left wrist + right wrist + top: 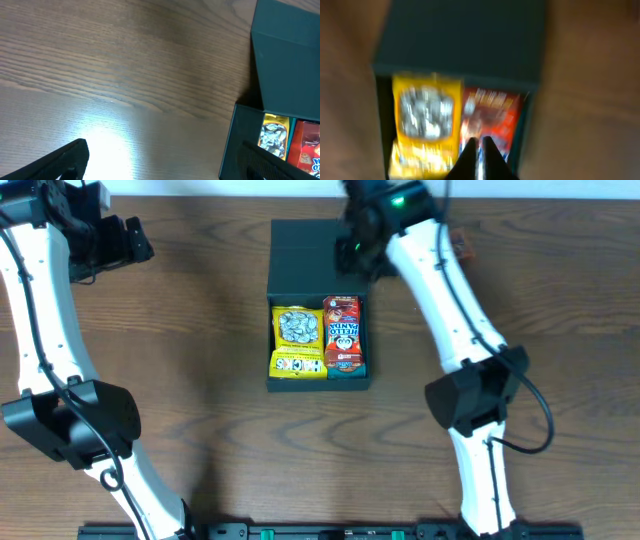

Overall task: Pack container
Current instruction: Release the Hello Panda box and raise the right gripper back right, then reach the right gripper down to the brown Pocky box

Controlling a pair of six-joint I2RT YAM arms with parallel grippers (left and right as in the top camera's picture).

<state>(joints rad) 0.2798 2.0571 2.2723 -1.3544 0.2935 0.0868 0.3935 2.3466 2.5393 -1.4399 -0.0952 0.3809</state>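
Note:
The container (pixel 306 252) is a dark teal-grey box at the table's middle, its flap lid lying open toward the far side. Inside lie a yellow snack pack (pixel 298 327), a second yellow pack (pixel 298 364) and a red Hello Panda pack (pixel 342 332). My right gripper (pixel 353 252) hovers over the lid's right side, shut and empty. The right wrist view is blurred and shows its fingers (pixel 479 142) together above the red pack (pixel 492 112), the yellow pack (pixel 425 112) and the lid (pixel 465 40). My left gripper (pixel 138 240) is open and empty at the far left, away from the box.
In the left wrist view the open fingers (pixel 165 162) frame bare wood, with the container's lid (pixel 287 65) and left wall (pixel 234 145) at the right. A small orange-brown item (pixel 460 246) shows behind the right arm. A teal edge (pixel 348 370) shows under the red pack.

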